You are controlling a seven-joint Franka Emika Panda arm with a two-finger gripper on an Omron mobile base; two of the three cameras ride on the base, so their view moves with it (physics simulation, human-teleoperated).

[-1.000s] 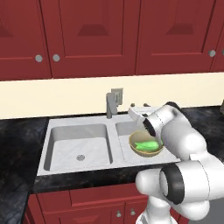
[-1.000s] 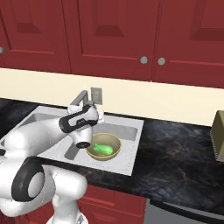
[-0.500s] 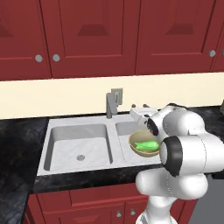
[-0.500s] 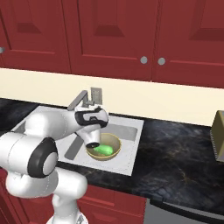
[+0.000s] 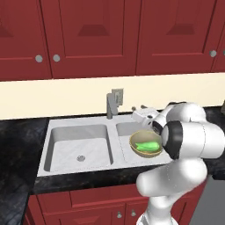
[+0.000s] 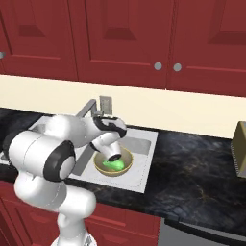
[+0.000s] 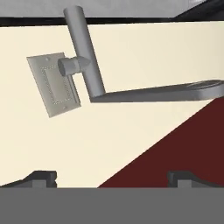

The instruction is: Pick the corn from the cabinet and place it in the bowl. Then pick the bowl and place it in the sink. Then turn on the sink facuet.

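Observation:
The tan bowl (image 5: 145, 150) (image 6: 123, 157) rests in the right basin of the grey sink (image 5: 88, 140) (image 6: 144, 142). The green corn (image 5: 148, 145) (image 6: 113, 165) lies inside it. My gripper (image 5: 138, 108) (image 6: 99, 115) (image 7: 113, 178) hovers above the bowl's far rim and points at the sink faucet (image 5: 112, 102) (image 6: 89, 108) (image 7: 87, 57). It is open, its fingertips (image 7: 42, 177) are wide apart, and nothing is between them. In the hand view the faucet's post, side knob and long spout stand close ahead, clear of the tips.
Black marbled countertop (image 5: 17, 145) (image 6: 192, 178) surrounds the sink. A grey wall plate (image 5: 117, 94) (image 6: 105, 103) (image 7: 53, 85) sits on the cream backsplash behind the faucet. Red cabinet doors (image 5: 92, 35) hang above. A tan boxy object (image 6: 240, 144) stands at the far right.
The arm's elbow and forearm have risen while the hand stays near the faucet. Bowl and corn have not moved. The gripper stays open.

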